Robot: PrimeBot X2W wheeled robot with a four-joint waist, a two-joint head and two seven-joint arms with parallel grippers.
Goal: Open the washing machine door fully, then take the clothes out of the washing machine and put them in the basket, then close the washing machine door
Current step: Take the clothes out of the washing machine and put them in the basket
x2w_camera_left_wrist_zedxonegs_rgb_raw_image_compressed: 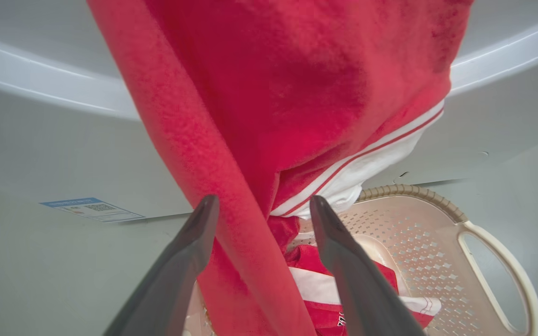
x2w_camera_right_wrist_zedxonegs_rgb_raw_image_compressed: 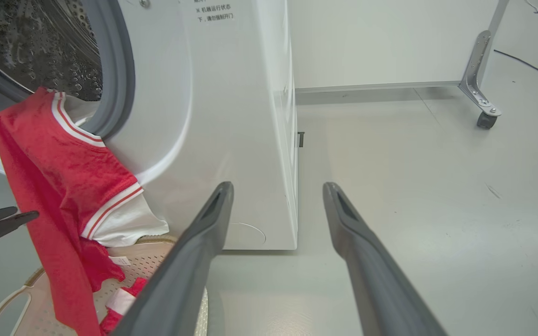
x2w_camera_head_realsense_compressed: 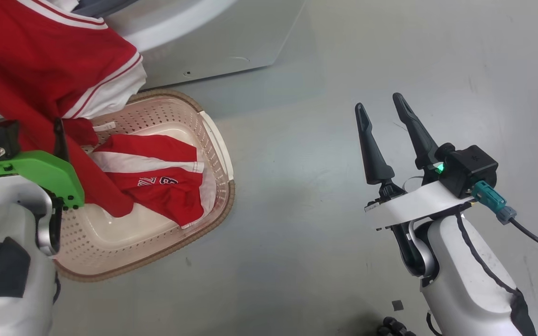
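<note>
A red garment with white stripe trim [x2w_camera_head_realsense_compressed: 40,60] hangs out of the washing machine [x2w_camera_head_realsense_compressed: 231,42] from its drum opening [x2w_camera_right_wrist_zedxonegs_rgb_raw_image_compressed: 40,42]. Its lower end trails into the basket [x2w_camera_head_realsense_compressed: 217,149]. A second red garment with white lettering [x2w_camera_head_realsense_compressed: 161,182] lies in the basket. My left gripper [x2w_camera_left_wrist_zedxonegs_rgb_raw_image_compressed: 262,207] is open at the basket's left end, and a strip of the hanging garment [x2w_camera_left_wrist_zedxonegs_rgb_raw_image_compressed: 231,224] passes between its fingers. My right gripper [x2w_camera_head_realsense_compressed: 378,102] is open and empty above bare floor, to the right of the basket. The washing machine door is out of view.
The basket [x2w_camera_right_wrist_zedxonegs_rgb_raw_image_compressed: 12,298] stands on the grey floor right against the washer's front. A blue label [x2w_camera_left_wrist_zedxonegs_rgb_raw_image_compressed: 94,210] sits low on the washer. A metal frame leg with a caster [x2w_camera_right_wrist_zedxonegs_rgb_raw_image_compressed: 484,119] and a black cable [x2w_camera_right_wrist_zedxonegs_rgb_raw_image_compressed: 530,67] lie far right.
</note>
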